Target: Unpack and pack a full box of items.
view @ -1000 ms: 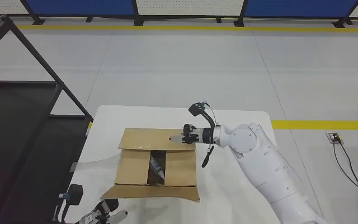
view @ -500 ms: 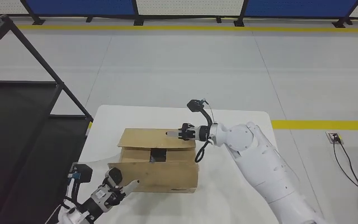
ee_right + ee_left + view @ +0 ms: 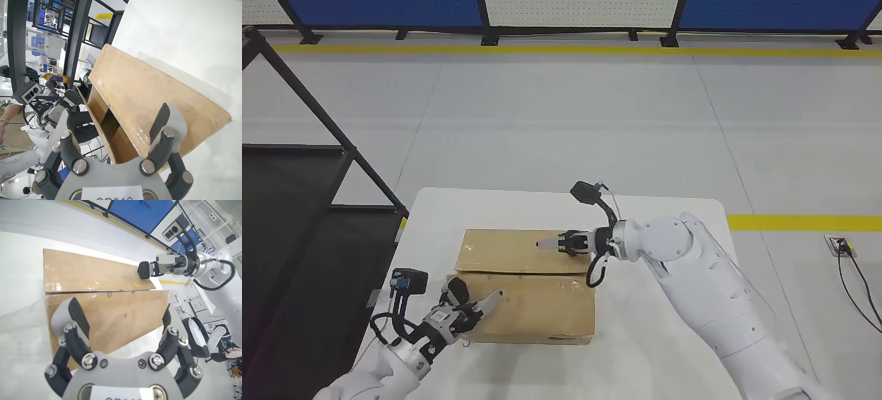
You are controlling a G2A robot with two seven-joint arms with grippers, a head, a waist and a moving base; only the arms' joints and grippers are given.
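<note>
Left fingers (image 3: 77, 313) are spread wide with nothing in them, hanging right over the near flap (image 3: 117, 311) by the box's (image 3: 527, 285) left end; can't tell if they touch. Right fingers (image 3: 160, 119) are spread wide too, also empty, with one pad down on the far flap (image 3: 90, 273) at its right end. The flaps meet along the middle. The far one lies flat, and the right wrist view shows a dark gap under the near one. The box sits mid-worktop (image 3: 442, 220), which is plain white. There's a black frame (image 3: 372, 208) just off the worktop's left side, and a pale floor (image 3: 542, 110) with a yellow line (image 3: 542, 48). Blue panels (image 3: 382, 12) stand at the far end.
</note>
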